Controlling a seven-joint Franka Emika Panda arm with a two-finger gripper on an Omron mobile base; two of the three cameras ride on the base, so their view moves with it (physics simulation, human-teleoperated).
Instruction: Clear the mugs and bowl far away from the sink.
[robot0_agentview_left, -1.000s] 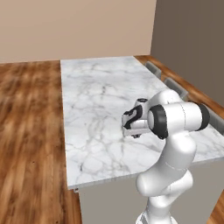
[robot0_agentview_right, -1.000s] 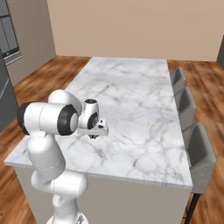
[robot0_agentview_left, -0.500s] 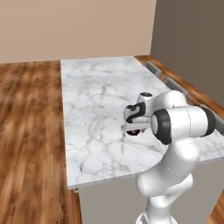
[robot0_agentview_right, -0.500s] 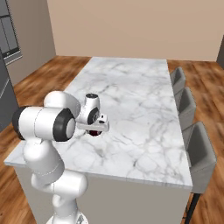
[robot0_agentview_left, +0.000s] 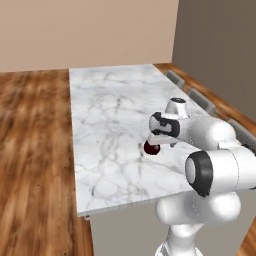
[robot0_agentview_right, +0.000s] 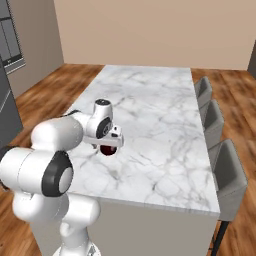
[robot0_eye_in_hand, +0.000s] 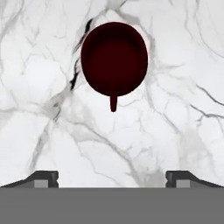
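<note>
Since a second ago my hand has lifted higher over the marble island, and the dark maroon mug (robot0_agentview_left: 151, 148) has come out from under the hand, where I could not pick it out before. From the left base camera it sits on the marble countertop (robot0_agentview_left: 110, 115) right of center in the frame, only its lower left curve showing; the white wrist covers the rest. From the right base camera the mug (robot0_agentview_right: 107, 149) is a small dark lump left of center, tucked under the hand, with its top cut off by the gripper body. I cannot make out its handle from either base camera.

The hand camera gives me the clear look: the mug (robot0_eye_in_hand: 114, 59) lies in the upper middle of the frame, its round dark opening facing the lens, with a thin handle pointing down toward the gripper (robot0_eye_in_hand: 112, 177). The two finger tips (robot0_eye_in_hand: 43, 178) sit far apart at the lower left and lower right edges, spread wide and holding nothing, and bare marble shows between them and the mug. So the mug is released, resting on the stone, apart from both fingers and centered between them.

Grey chair backs (robot0_agentview_right: 227, 172) line the island's edge at the right of the right base frame; their seats and legs are mostly hidden by the counter. Dark cabinetry (robot0_agentview_right: 10, 40) is cut off at that frame's upper left.
</note>
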